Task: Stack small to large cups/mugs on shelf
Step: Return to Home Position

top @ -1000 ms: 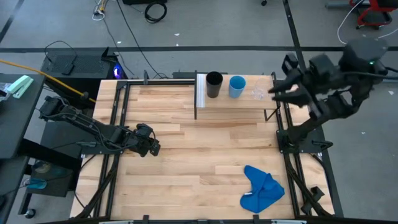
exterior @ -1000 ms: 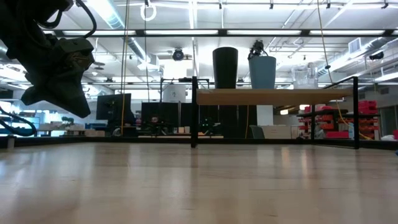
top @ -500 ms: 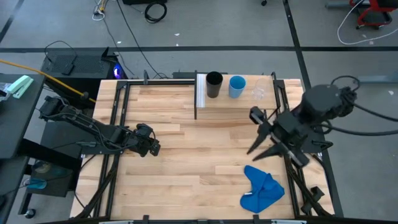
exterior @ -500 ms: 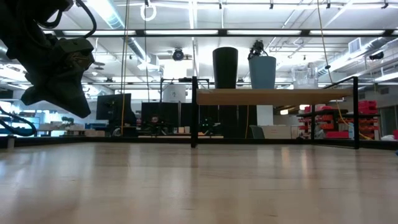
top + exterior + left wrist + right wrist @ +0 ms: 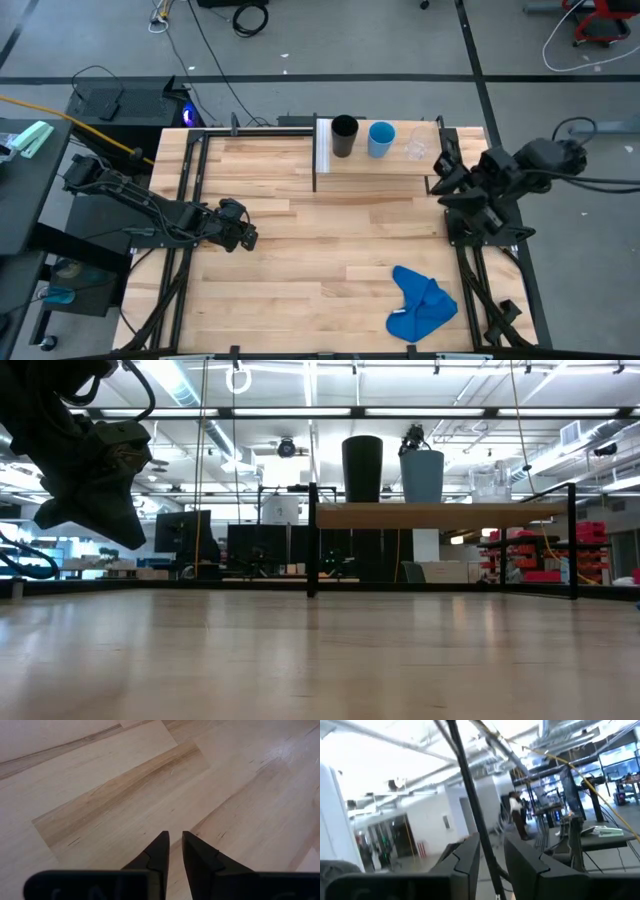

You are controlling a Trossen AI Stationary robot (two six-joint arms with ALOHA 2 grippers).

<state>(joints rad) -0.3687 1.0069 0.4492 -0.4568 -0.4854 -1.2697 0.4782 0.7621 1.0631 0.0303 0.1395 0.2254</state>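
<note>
Right tool [image 5: 446, 168], fingers barely parted and empty, sits at 3 o'clock beside the shelf [image 5: 375, 165]; a careless swing risks toppling the clear cup [image 5: 416, 148].

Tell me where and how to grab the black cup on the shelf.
Probably grip the black cup across its upper wall, coming from the table's front. It stands upright at the shelf's white-panel end; the blue cup stands close beside it, so the fingers need care on that side.

It is a robotics lab: grey floor with loose cables [image 5: 215, 45], ceiling pipes [image 5: 420, 410], monitors [image 5: 185, 530].
</note>
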